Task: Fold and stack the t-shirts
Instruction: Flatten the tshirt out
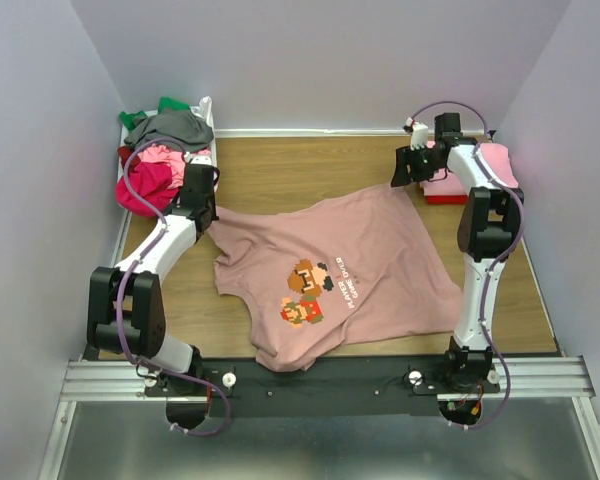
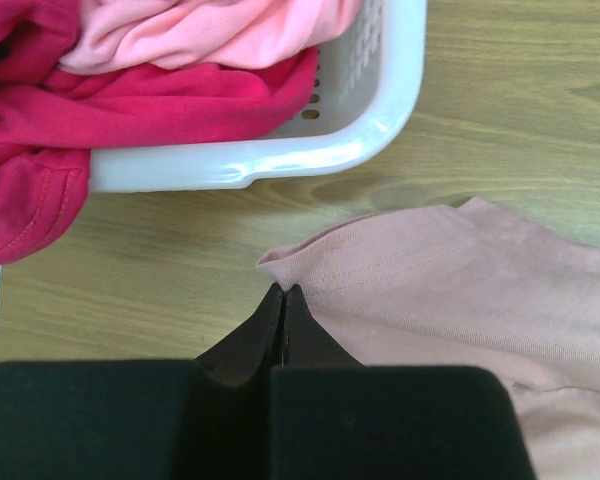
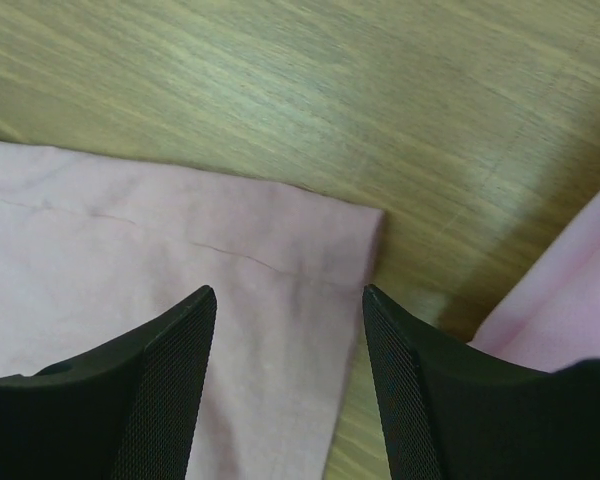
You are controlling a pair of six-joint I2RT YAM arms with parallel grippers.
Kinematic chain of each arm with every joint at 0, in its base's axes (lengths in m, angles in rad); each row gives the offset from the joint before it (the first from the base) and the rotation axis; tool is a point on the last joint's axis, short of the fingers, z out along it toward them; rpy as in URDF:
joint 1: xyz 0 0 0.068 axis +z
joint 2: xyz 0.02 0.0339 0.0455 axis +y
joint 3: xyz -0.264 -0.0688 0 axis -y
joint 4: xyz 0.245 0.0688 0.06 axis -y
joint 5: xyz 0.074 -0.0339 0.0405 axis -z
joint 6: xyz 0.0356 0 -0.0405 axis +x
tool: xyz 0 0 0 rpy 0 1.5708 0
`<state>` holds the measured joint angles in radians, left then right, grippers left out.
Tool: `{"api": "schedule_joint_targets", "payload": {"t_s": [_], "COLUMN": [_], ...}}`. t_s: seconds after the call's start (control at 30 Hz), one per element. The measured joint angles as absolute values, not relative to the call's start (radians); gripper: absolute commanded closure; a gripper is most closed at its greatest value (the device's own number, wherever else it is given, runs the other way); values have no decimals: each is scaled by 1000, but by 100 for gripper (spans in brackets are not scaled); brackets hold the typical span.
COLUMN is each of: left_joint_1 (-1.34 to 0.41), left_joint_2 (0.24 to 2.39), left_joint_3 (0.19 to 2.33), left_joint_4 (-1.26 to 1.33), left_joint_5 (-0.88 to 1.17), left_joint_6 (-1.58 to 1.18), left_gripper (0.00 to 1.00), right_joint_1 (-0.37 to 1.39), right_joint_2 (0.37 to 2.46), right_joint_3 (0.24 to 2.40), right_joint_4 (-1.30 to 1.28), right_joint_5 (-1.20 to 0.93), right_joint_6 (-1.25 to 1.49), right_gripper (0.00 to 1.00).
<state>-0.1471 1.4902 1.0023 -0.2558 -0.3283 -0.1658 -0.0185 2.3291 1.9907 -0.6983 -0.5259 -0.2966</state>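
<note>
Elbow of left arm (image 1: 130, 310) folded low at lower left, forearm angled up and right. Left tool (image 2: 280, 292) fully closed, tips at left corner of dusty-pink tee (image 1: 370, 250); grip on cloth cannot be told. Tee spread print-up across centre of tabletop (image 1: 300, 170). Right arm (image 1: 477, 285) rises at right. Right tool (image 3: 288, 290) parted over tee's upper-right hem corner, holding nothing. White basket (image 1: 209, 138), upper left: red, pink, grey, green t-shirts (image 1: 150, 170) heaped.

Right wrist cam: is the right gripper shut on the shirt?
No. The right gripper stands open over a corner of the dusty-pink t-shirt, with nothing pinched between its jaws.
</note>
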Motion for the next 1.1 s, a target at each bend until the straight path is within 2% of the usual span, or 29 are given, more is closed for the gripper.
{"api": "schedule_joint_targets", "payload": {"t_s": [0.3,0.57,0.87,1.0,1.1], "left_joint_1": [-137,-136,-132,-132,-131], "left_joint_2": [1490,1490,1490,1490,1490], "left_joint_3": [1000,999,999,999,999], "left_joint_4": [-256,-256,-256,-256,-256], "left_joint_5": [-329,-329,-329,-329,-329], "left_joint_6": [-166,-165,-166,-165,-165], "left_gripper": [100,100,100,100,100], "right_joint_1": [-20,-10,6,12,14], "right_joint_2": [2358,2410,2427,2427,2427], "right_joint_3": [2029,2067,2075,2075,2081], "right_joint_4": [-698,-698,-698,-698,-699], "right_joint_5": [-475,-452,-437,-437,-439], "right_joint_6": [-300,-299,-297,-297,-295], "right_gripper": [36,45,72,94,100]}}
